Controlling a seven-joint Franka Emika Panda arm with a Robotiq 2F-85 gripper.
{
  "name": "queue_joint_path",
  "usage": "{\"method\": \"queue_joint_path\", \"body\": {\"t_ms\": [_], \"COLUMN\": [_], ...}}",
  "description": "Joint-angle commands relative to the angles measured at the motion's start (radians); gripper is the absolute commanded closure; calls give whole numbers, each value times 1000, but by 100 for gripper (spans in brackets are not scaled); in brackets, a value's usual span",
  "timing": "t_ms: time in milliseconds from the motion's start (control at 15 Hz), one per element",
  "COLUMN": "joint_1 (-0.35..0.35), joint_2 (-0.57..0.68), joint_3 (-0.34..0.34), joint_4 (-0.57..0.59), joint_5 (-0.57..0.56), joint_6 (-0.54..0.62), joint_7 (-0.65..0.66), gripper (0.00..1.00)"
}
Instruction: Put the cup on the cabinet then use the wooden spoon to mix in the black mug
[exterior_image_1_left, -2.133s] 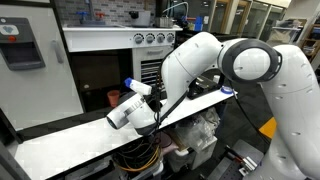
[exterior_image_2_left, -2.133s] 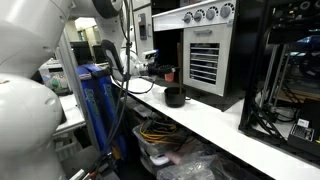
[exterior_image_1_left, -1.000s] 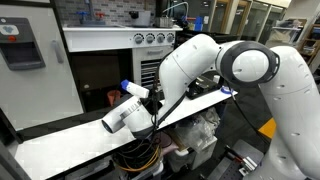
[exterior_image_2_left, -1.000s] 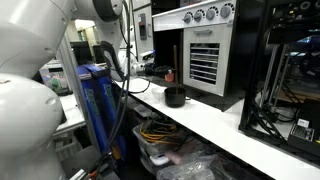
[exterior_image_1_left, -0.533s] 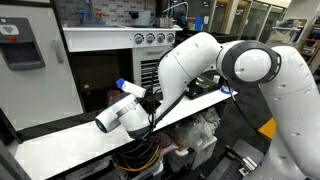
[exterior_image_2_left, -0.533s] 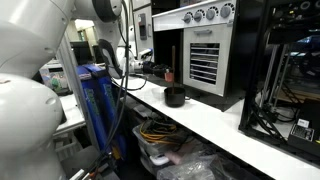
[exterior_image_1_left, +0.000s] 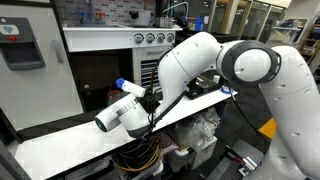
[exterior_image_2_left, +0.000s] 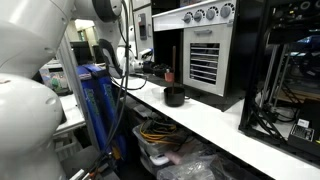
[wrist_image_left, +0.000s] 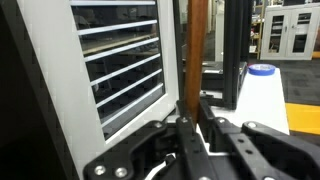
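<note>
Gripper (wrist_image_left: 197, 127): I have it clamped on the spoon (wrist_image_left: 198, 45), handle upright between the fingers (wrist_image_left: 185, 133)
Mug (exterior_image_2_left: 174, 97): on the counter (exterior_image_2_left: 230, 125)
Cup (exterior_image_1_left: 112, 98): in the dark recess of the cabinet (exterior_image_1_left: 100, 40), near the mug

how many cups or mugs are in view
2. The orange-red cup stands on the dark ledge of the cabinet; the black mug sits on the white counter. The arm may hide more.
</note>
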Motion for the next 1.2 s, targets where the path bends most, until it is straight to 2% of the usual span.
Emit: {"method": "queue_joint_path", "body": {"t_ms": [0,667,1133], "joint_1": [-5,-12,-15], "joint_2": [-12,-13,-7], "joint_3": [-18,-49,-45], "joint_4": [-29,-66,-59], "joint_5": [8,-5,-3], "joint_6": [-6,-65,-56], "joint_7": [-5,1,-1], "gripper": [96,96,96]}}
